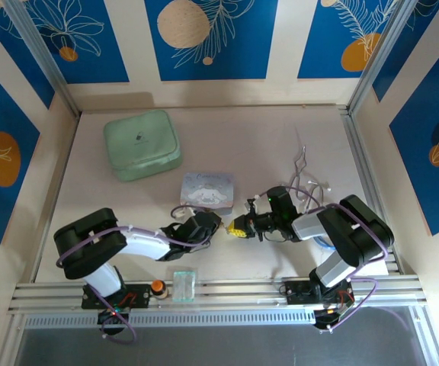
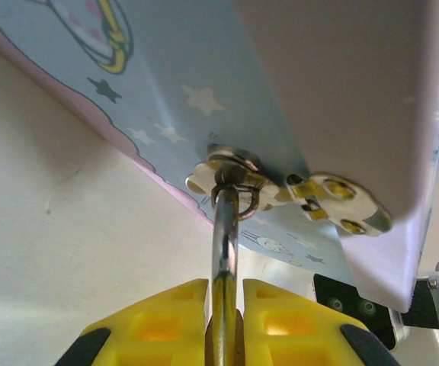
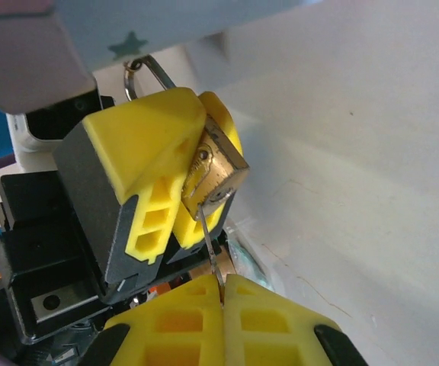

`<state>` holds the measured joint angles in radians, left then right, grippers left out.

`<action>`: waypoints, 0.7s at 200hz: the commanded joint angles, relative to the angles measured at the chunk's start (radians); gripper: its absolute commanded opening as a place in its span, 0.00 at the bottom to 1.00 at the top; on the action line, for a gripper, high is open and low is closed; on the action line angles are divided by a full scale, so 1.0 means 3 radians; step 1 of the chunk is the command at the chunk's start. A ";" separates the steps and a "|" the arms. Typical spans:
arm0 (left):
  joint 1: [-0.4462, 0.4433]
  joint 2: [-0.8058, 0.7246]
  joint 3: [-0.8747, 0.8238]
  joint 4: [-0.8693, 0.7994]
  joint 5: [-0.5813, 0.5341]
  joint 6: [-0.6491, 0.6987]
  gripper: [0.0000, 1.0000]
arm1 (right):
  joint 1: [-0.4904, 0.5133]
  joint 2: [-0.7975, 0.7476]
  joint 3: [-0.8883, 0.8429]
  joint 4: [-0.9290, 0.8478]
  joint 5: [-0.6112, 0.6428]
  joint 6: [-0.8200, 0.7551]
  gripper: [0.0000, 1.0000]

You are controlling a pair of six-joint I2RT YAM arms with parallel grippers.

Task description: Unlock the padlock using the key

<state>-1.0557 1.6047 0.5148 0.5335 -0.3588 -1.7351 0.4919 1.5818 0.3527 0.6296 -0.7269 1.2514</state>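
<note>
On the pale tabletop [image 1: 128, 221], the left hand [image 2: 223, 297] clamps the small brass padlock [image 3: 216, 171] at the clasp [image 2: 238, 164] of the pale blue cartoon-printed tin [image 1: 206, 189]. The right hand [image 3: 223, 288] pinches the thin pale key [image 3: 209, 240], lengthwise against the lock's base.

light: bright and even, soft shadows | focus: you see the tin [image 2: 204, 69] just beyond the left gripper [image 2: 225, 293] jaws fairly sharp

Brass-gold padlock [image 3: 218, 174], silver key [image 3: 208, 244]; pale blue tin [image 2: 189, 61] w/ stars, pink edge; yellow tool pads [image 3: 147, 137]; mint-green box [image 1: 142, 145].
</note>
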 commanded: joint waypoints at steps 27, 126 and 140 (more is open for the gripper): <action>-0.0004 -0.0057 -0.0064 0.0072 -0.0061 -0.0080 0.00 | -0.0009 0.0079 0.0053 0.0104 -0.0118 0.0041 0.00; -0.0004 -0.0127 -0.0080 0.0062 -0.0098 -0.0081 0.00 | -0.0009 0.0176 0.0071 0.0115 -0.0138 0.0006 0.00; -0.0001 -0.0156 -0.0075 0.0012 -0.0113 -0.0076 0.00 | -0.0004 0.0180 0.0080 0.0136 -0.0139 0.0011 0.00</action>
<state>-1.0557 1.5875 0.4992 0.5385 -0.3687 -1.7493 0.4908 1.6218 0.3595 0.6666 -0.7437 1.2579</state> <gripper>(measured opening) 0.137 0.048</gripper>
